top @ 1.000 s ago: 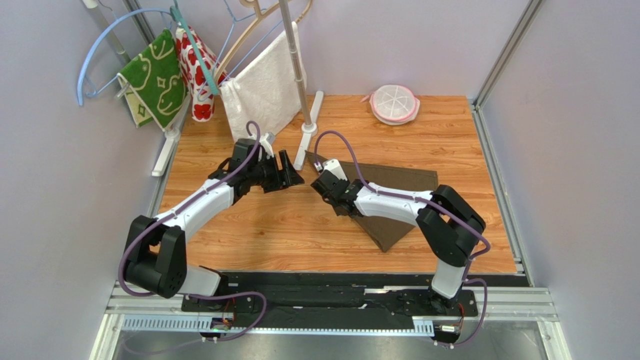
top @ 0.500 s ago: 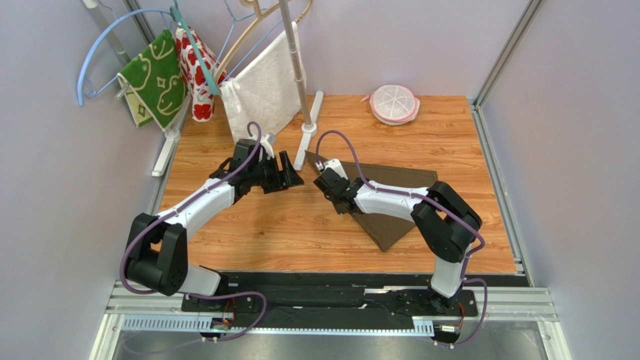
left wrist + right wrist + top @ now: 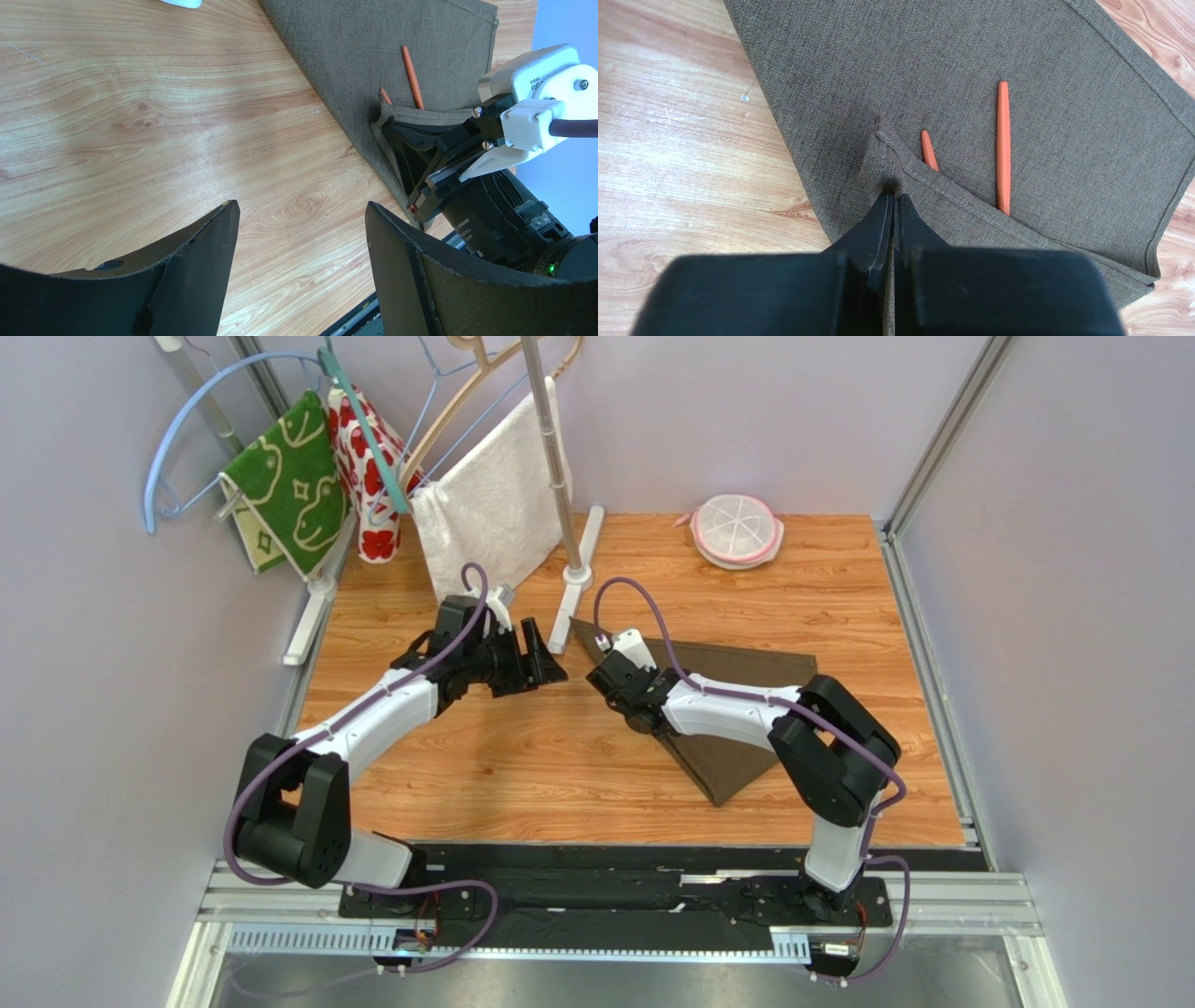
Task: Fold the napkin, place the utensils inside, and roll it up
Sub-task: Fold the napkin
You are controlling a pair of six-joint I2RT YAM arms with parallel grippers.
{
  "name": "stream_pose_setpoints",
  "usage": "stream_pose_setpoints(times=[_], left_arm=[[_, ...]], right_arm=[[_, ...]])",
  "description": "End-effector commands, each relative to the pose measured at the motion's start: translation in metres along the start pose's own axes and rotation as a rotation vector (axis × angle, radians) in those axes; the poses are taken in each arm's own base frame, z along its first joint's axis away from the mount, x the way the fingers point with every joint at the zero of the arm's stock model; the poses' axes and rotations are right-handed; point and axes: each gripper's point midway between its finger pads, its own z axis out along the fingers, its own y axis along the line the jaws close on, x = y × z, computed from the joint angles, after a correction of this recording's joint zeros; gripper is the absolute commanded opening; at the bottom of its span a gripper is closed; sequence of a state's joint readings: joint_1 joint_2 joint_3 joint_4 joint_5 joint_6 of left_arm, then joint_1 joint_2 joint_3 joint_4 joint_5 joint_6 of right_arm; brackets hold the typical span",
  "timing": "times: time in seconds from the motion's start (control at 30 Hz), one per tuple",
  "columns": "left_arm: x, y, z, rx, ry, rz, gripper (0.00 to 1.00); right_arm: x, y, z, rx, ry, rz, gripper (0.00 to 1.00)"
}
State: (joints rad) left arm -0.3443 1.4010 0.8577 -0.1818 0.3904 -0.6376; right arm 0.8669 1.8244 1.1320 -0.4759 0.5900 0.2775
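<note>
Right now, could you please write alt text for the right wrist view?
The right fingers, shut, pinch a folded edge of the dark brown napkin; two orange utensils poke out from under that fold, wooden table at left.

A robotics lab test cell: a wood-grain tabletop [image 3: 463, 784] is boxed in by bare lilac walls [image 3: 1066, 616] and aluminium rails [image 3: 968, 907], with two robot arms [image 3: 379, 714] bolted at its near edge. Beyond the fingers of the left gripper [image 3: 551, 653], a pole [image 3: 553, 462] carries hung cloths [image 3: 292, 476].
</note>
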Motion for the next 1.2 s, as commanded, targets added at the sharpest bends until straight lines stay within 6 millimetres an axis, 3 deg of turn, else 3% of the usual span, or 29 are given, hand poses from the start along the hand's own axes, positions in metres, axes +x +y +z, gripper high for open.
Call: stream_pose_setpoints(times=[0.0, 0.07, 0.2, 0.3, 0.4, 0.43, 0.63, 0.77, 0.93, 1.17], left_arm=[[-0.018, -0.016, -0.009, 0.046, -0.049, 0.045, 0.75], [-0.016, -0.016, -0.011, 0.044, -0.045, 0.045, 0.76], [-0.02, -0.021, -0.021, 0.047, -0.06, 0.054, 0.78], [-0.023, -0.03, -0.035, 0.087, -0.051, 0.045, 0.79], [-0.033, -0.03, -0.055, 0.127, -0.059, 0.013, 0.81], [-0.037, -0.022, -0.062, 0.111, -0.066, -0.005, 0.81], [-0.052, -0.018, -0.09, 0.066, -0.091, 0.068, 0.82], [-0.055, -0.011, -0.095, 0.051, -0.106, 0.089, 0.82], [-0.052, -0.001, -0.093, 0.043, -0.096, 0.076, 0.82], [-0.057, 0.005, -0.095, 0.048, -0.11, 0.05, 0.81]], right_arm=[[-0.01, -0.002, 0.002, 0.02, -0.025, 0.043, 0.0], [-0.009, 0.006, 0.0, -0.02, -0.016, 0.042, 0.06], [-0.027, 0.014, -0.017, -0.116, -0.063, 0.067, 0.33], [-0.044, 0.017, -0.034, -0.182, -0.105, 0.086, 0.45], [-0.061, 0.02, -0.044, -0.216, -0.146, 0.091, 0.49], [-0.071, 0.022, -0.046, -0.224, -0.17, 0.095, 0.49], [-0.107, 0.041, -0.025, -0.219, -0.211, 0.051, 0.46], [-0.128, 0.06, 0.003, -0.192, -0.225, 0.023, 0.46], [-0.137, 0.062, 0.029, -0.143, -0.22, -0.001, 0.42], [-0.125, 0.059, 0.053, -0.123, -0.184, -0.015, 0.36]])
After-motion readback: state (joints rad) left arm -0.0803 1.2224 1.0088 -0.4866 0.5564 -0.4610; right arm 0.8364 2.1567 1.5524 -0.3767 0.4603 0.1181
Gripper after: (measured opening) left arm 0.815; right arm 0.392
